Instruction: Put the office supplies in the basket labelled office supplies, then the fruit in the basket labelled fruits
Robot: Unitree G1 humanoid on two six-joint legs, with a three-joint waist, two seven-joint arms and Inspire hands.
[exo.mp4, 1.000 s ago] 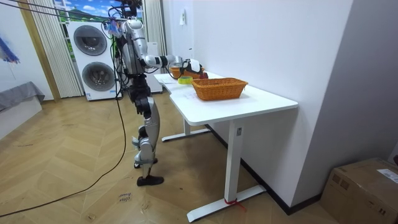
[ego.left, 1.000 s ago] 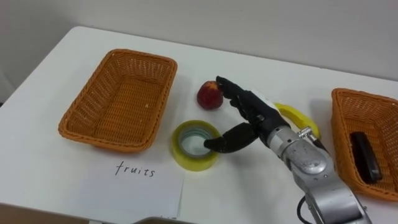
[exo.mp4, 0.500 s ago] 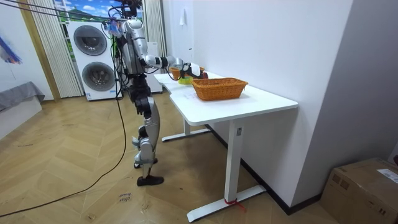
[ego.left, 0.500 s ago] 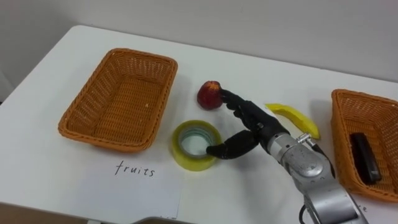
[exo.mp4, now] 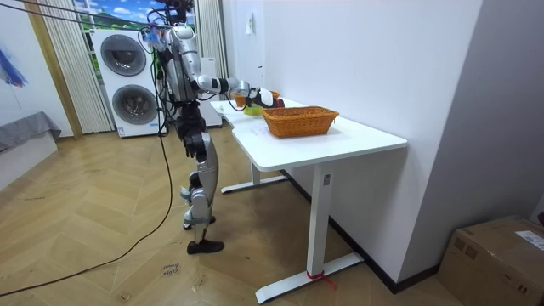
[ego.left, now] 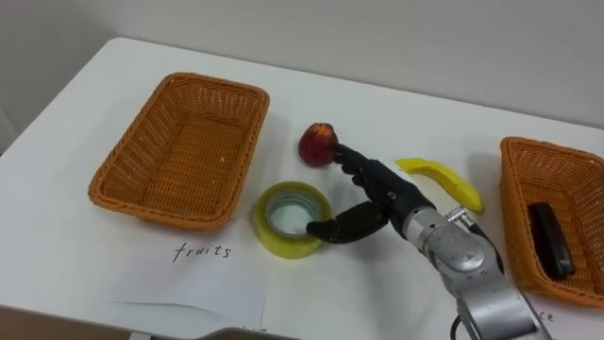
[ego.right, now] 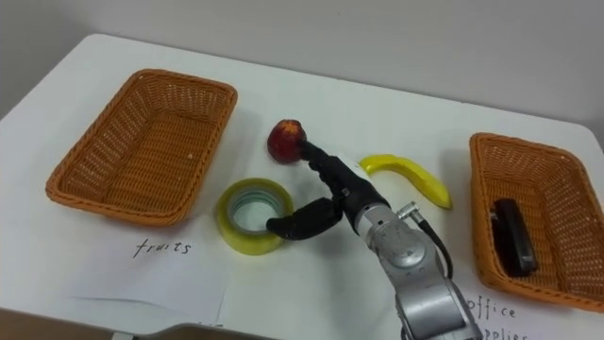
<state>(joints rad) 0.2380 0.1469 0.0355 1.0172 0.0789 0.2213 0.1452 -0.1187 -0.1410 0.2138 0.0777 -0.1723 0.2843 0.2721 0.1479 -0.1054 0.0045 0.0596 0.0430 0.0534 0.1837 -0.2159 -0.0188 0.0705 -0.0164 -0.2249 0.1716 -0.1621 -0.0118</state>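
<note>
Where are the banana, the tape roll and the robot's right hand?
banana (ego.left: 440,179): left eye view, middle of its curve.
tape roll (ego.left: 279,242): left eye view, its yellow front wall.
right hand (ego.left: 389,198): left eye view, back of the hand.

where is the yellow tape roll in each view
Left eye view: tape roll low centre, right of the left basket.
Right eye view: tape roll left of centre.
Room view: too small to tell, at the table's far end.
Shared landmark: right hand beside it.
</note>
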